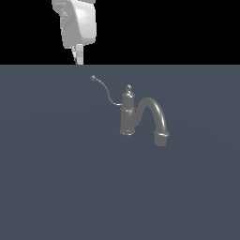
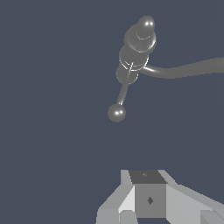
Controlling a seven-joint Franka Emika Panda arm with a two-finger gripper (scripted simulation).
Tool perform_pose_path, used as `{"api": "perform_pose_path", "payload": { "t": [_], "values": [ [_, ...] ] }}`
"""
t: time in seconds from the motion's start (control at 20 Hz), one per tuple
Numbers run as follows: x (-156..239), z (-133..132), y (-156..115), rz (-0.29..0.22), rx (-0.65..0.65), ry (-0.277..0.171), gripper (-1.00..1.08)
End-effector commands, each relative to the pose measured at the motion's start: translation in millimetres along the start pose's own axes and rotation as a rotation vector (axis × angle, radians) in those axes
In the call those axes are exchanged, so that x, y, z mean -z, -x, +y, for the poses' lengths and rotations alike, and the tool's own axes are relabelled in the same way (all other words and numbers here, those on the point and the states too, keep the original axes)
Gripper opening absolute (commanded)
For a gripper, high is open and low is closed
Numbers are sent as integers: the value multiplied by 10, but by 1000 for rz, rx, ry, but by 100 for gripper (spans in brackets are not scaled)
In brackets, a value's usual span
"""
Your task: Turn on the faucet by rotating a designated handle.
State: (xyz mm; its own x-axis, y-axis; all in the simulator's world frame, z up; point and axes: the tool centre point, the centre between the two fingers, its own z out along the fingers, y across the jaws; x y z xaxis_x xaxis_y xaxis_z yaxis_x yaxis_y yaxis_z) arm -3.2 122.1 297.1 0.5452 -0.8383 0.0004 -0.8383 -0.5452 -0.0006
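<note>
The dull grey faucet (image 1: 127, 117) stands upright on the dark floor, its thick arched spout (image 1: 157, 117) curving toward the exterior view's right. The thin curved handle (image 1: 105, 91) springs from the body toward the exterior view's left and ends in a small ball tip (image 1: 93, 78). My gripper (image 1: 78, 57) hangs above and behind the ball tip, apart from it, with its fingers together and empty. In the wrist view the faucet (image 2: 138, 43) shows from above, with the handle (image 2: 124, 89), its ball tip (image 2: 117, 113) and the spout (image 2: 188, 69). My gripper (image 2: 146, 179) sits short of the ball.
A flat dark blue-grey floor (image 1: 56, 178) spreads around the faucet. Beyond its far edge the background is black. No other objects show.
</note>
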Motion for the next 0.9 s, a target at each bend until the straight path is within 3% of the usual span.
{"api": "perform_pose_path", "payload": {
  "t": [0.0,0.45,0.85],
  "values": [
    [-103,-116,-110,1,-60,0,-100],
    [-407,-423,-494,2,-241,1,-100],
    [-537,-538,-692,1,-324,1,-100]
  ]
}}
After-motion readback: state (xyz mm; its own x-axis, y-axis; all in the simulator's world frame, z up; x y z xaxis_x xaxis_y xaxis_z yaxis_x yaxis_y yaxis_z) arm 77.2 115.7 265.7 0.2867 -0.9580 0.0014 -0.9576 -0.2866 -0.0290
